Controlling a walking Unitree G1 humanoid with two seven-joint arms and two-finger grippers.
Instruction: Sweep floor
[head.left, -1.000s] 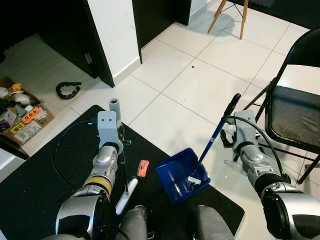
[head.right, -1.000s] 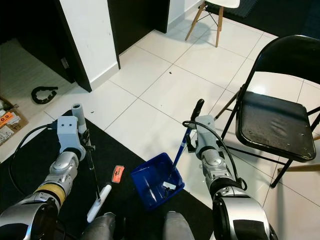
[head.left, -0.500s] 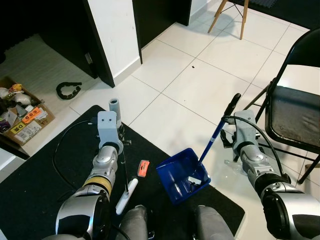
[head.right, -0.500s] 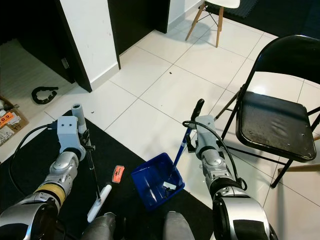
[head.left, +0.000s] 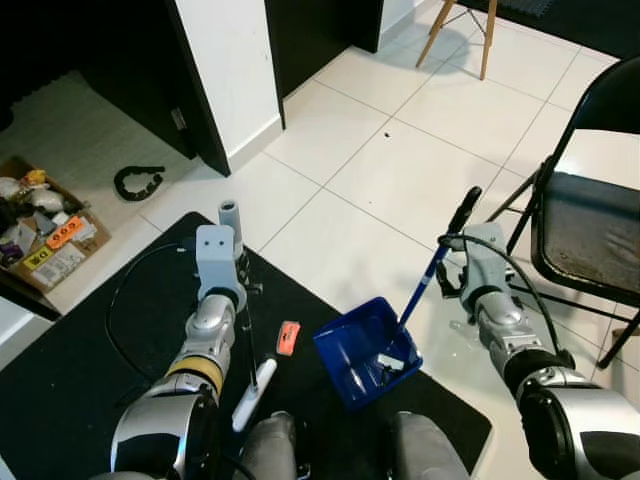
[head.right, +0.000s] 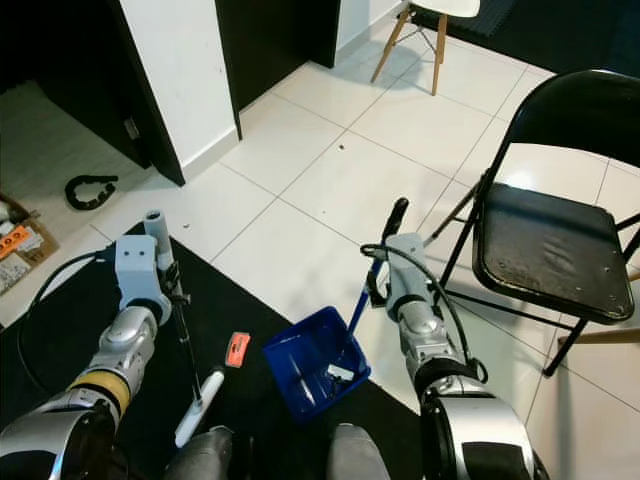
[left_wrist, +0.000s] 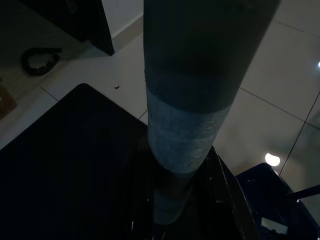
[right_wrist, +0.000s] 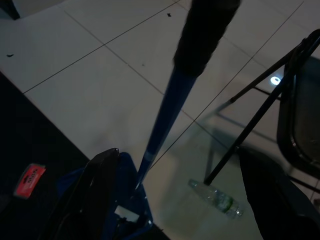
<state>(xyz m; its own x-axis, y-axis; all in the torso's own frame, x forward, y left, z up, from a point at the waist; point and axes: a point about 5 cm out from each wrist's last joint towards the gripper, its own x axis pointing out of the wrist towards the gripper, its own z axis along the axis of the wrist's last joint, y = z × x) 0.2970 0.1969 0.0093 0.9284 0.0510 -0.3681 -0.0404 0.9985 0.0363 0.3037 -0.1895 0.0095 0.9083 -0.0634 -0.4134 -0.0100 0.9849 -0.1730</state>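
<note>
on the black mat (head.left: 90, 350): 1 blue dustpan (head.left: 362, 350), tilted, handle near the open right gripper (head.left: 447, 275); 1 brush (head.left: 250, 385) upright, left gripper (head.left: 240, 290) closed round it, bristles at the floor.

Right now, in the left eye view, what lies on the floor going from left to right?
Brown cardboard box of clutter → black curved ring → small orange tag → blue plastic dustpan → black folding chair.
</note>
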